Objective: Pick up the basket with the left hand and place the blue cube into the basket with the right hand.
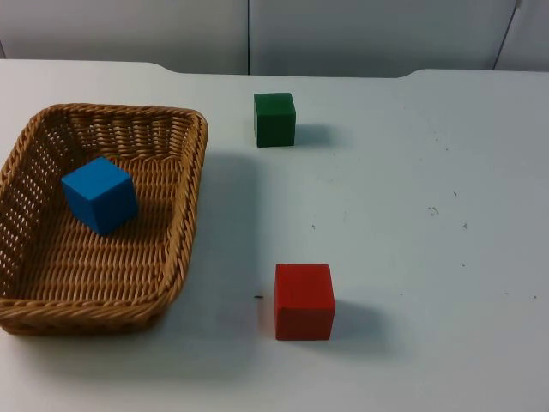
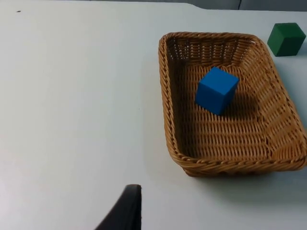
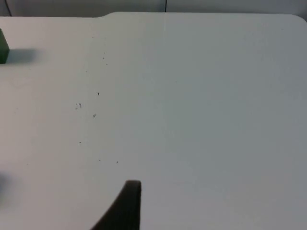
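Blue cube (image 1: 99,194) lies tilted in the wicker basket (image 1: 182,232) on the table — both claws' state can't be told

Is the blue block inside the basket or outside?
Inside. The blue block rests on the basket floor, wicker walls all around it.

So there's a green cube (image 1: 274,119) sitting up near the top middle of the top view, close to where the white table (image 1: 412,189) meets the grey partition wall (image 1: 343,34). A red cube (image 1: 304,301) is lower down, just right of center, well apart from the green one. The tabletop has a few tiny dark specks (image 3: 79,106), maybe dust or scuffs, hard to say.
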